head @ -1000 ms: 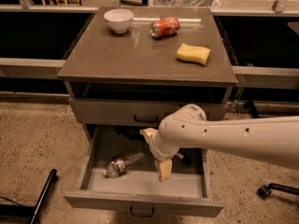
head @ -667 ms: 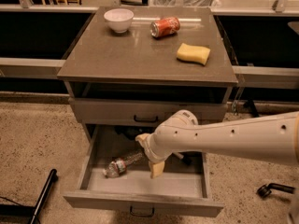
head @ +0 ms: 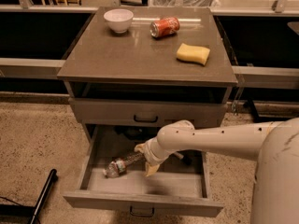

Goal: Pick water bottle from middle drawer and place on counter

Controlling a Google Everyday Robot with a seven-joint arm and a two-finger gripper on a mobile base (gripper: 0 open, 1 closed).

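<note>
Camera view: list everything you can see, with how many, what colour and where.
counter: one, grey-brown, top of the cabinet
bowl: one, white, back left of the counter
soda can: one, red, on its side at the back of the counter
sponge: one, yellow, right side of the counter
upper drawer: one, grey with a black handle, closed
middle drawer: one, grey, pulled open
water bottle: one, clear with a label, lying in the left of the open drawer
pole: one, black, on the floor at lower left
arm: one, white, reaching in from the right
gripper: one, cream, inside the open drawer at the bottle's right end
</note>
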